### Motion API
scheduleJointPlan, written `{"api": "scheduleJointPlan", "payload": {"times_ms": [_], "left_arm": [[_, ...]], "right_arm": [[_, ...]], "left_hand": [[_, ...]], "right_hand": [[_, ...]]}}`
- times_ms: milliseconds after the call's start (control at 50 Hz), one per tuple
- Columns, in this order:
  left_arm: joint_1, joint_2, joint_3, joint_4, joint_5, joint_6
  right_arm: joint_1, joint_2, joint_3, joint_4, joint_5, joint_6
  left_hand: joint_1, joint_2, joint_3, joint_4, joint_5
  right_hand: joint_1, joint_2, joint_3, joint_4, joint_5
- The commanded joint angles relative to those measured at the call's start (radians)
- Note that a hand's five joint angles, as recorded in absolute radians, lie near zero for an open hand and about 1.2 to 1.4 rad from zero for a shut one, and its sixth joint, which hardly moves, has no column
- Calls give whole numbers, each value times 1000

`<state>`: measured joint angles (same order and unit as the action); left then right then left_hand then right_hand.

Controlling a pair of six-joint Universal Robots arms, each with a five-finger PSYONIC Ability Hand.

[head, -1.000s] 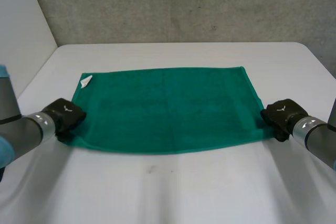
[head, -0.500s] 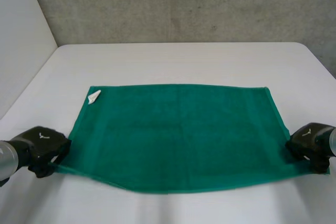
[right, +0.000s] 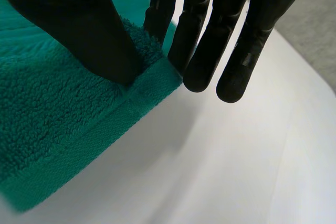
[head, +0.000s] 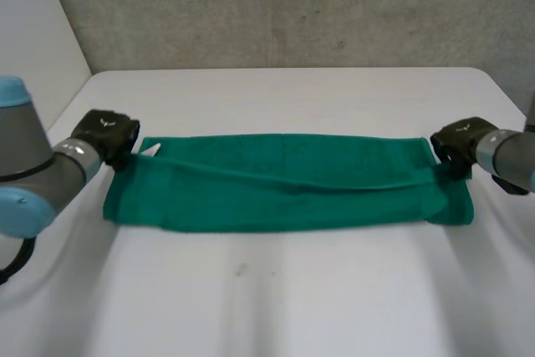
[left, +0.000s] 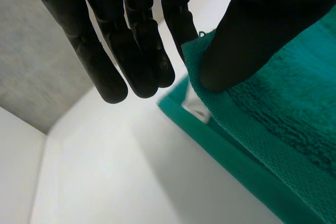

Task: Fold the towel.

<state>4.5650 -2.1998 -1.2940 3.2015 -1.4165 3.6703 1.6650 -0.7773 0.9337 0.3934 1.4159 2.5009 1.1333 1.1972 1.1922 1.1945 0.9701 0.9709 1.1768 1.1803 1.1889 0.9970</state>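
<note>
Green towel (head: 288, 194) doubled lengthwise on the white table (head: 276, 307), left hand (head: 104, 135) pinching the upper layer's far left corner between thumb and fingers, right hand (head: 458, 141) pinching the far right corner likewise, white tag (head: 153, 150) beside the left corner.

I see the green towel (head: 284, 194) doubled lengthwise, a long band across the middle of the table (head: 276, 307). Its top layer seems slightly slack.
</note>
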Motion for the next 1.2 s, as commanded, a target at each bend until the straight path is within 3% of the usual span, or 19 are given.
{"api": "scheduleJointPlan", "payload": {"times_ms": [20, 180, 460, 480, 500, 520, 540, 560, 580, 640, 720, 820, 840, 980, 1000, 1200], "left_arm": [[-41, -149, 153, 162, -104, -3], [-46, -250, 263, 204, -124, -3], [-64, -353, 348, 267, -105, -3], [-67, -353, 343, 279, -104, -3], [-70, -353, 337, 293, -101, -4], [-75, -351, 331, 307, -92, -6], [-80, -348, 322, 322, -84, -6], [-84, -345, 309, 336, -72, -6], [-96, -338, 279, 368, -43, -4], [-112, -295, 227, 437, -15, -4], [-115, -233, 184, 497, -21, -4], [-116, -140, 130, 497, -22, -12], [-116, -103, 99, 497, -22, -12], [-116, 25, -45, 477, -24, -15], [-116, 43, -69, 472, -24, -16], [-133, 209, -312, 423, -24, -172]], "right_arm": [[39, 171, -257, -1, 69, 39], [70, 319, -480, -30, 121, 47], [93, 381, -526, -189, 140, 44], [94, 383, -529, -189, 141, 44], [94, 383, -529, -189, 141, 44], [96, 386, -529, -189, 144, 46], [97, 383, -529, -188, 159, 47], [98, 383, -529, -188, 159, 47], [98, 382, -529, -186, 166, 47], [99, 377, -527, -185, 184, 47], [99, 362, -509, -179, 196, 49], [90, 216, -428, -162, 190, 95], [87, 137, -349, -159, 178, 122], [85, -45, -107, -151, 109, 131], [81, -103, 1, -148, 72, 133], [-2, -152, 272, -177, -8, 147]], "left_hand": [[263, 199, 204, 202, 252], [263, 199, 204, 202, 252], [263, 199, 204, 202, 252], [263, 199, 204, 202, 252], [263, 199, 204, 202, 252], [263, 199, 204, 202, 252], [196, 133, 138, 135, 185], [-60, -124, -119, -121, -71], [-568, -632, -627, -629, -580], [-936, -1000, -995, -997, -948], [-937, -1001, -996, -999, -949], [-937, -1001, -996, -999, -949], [-937, -1001, -996, -999, -949], [-937, -1001, -996, -999, -949], [-937, -1001, -996, -999, -949], [-932, -995, -990, -993, -943]], "right_hand": [[425, 219, 216, 207, 225], [425, 219, 216, 207, 225], [425, 219, 216, 207, 225], [269, 64, 60, 51, 69], [268, 62, 58, 50, 67], [-11, -217, -221, -229, -212], [-796, -1002, -1006, -1014, -997], [-796, -1002, -1006, -1014, -997], [-796, -1002, -1006, -1014, -997], [-796, -1002, -1006, -1014, -997], [-796, -1002, -1006, -1014, -997], [-796, -1002, -1006, -1014, -997], [-796, -1002, -1006, -1014, -997], [-796, -1002, -1006, -1014, -997], [-796, -1002, -1006, -1014, -997], [-734, -940, -943, -952, -934]]}}
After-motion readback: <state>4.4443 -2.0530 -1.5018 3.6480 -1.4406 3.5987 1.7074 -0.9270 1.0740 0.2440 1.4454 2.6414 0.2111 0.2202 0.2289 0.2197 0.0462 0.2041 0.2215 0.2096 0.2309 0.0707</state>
